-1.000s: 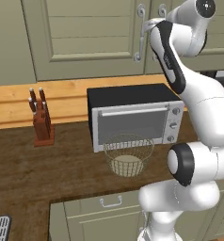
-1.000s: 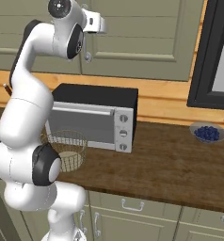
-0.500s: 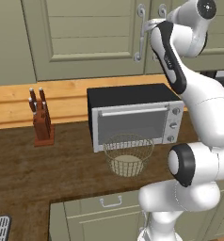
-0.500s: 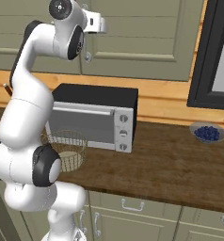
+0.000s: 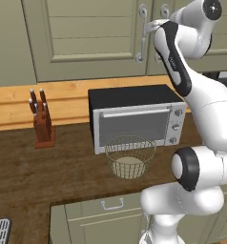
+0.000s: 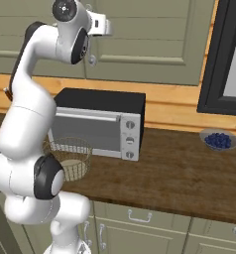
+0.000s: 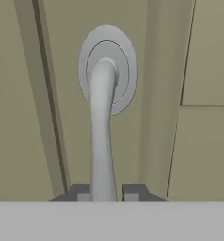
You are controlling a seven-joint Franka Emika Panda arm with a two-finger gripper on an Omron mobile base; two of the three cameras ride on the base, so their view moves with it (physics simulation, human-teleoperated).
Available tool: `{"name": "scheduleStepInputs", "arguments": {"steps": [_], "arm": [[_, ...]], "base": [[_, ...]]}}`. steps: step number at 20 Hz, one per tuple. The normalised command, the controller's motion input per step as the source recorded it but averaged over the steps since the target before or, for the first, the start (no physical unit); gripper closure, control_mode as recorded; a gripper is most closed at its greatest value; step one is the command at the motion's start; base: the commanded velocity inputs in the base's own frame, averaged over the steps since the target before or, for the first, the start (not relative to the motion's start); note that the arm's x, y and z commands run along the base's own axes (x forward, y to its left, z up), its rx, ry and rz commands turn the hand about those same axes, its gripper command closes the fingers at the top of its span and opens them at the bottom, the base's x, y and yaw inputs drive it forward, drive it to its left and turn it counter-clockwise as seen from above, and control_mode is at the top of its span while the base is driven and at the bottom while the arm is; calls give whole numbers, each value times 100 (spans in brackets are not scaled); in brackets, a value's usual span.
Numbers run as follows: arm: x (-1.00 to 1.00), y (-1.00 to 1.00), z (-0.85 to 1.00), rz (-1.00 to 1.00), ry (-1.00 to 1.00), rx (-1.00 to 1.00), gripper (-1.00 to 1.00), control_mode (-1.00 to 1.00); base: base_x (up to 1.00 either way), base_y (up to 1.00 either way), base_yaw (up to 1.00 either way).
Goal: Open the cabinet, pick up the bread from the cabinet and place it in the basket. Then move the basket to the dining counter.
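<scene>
A: Gripper (image 7: 106, 193) up at the cabinet (image 5: 87, 43), jaws closed tight around the silver handle (image 7: 102, 141) — grip set for pulling.

B: Basket (image 5: 129, 156) waits centre-frame, before the toaster oven (image 5: 137, 116); bread unseen, presumably behind those closed doors.

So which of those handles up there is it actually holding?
Look at the big sage-green wall cabinet above the toaster oven. Two long curved silver handles sit side by side where its doors meet. It's the right-hand handle, the one with the robot's jaws shut around its stem; the left handle hangs free.
</scene>
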Motion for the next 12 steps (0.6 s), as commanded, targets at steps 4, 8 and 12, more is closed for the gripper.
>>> {"name": "scheduleStepInputs", "arguments": {"steps": [4,8,12], "arm": [[-37,-9,-31,-1,7,0,100,-100],[-74,-71,-30,0,7,2,100,-100],[-97,-87,-24,0,2,5,100,-100]], "base": [[0,0,0],[0,0,0],[0,0,0]]}}
